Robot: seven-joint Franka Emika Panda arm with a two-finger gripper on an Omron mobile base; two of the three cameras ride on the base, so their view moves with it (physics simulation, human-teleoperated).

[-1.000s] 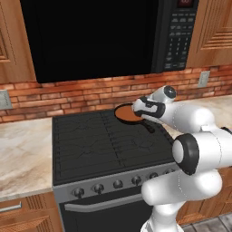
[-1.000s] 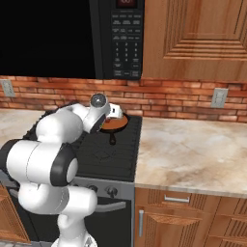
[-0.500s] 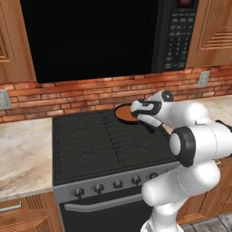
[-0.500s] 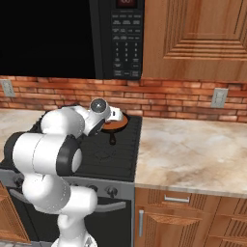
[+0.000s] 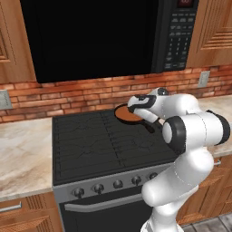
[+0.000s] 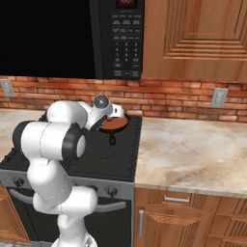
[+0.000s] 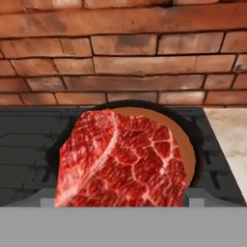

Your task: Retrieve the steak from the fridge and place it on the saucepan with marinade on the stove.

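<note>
Holding the steak [image 7: 120, 159] in the gripper [image 5: 135, 107], jaws spread wide across the meat, at lower centre of the hand view and hiding the fingertips. Hovering over the saucepan [image 7: 197, 132] at the back right of the stove [image 5: 90, 145]. Seeing the marinade [image 7: 181, 137] only as a brown crescent right of the meat, inside the black rim. Versus a second back: almost no shift at the hand, same spot over the pan, centre-right in the left base view. Only swinging the elbow round, away from the right edge there. Same jaw spread, near enough. Reading that as carry finished, release pending; steak not yet down in the marinade. Can't tell the gap between the two. Writing: white legends on the microwave [image 5: 90, 41] keypad, upper right, too small to read; red display digits at the top edge, also illegible. No brands spotted.
</note>
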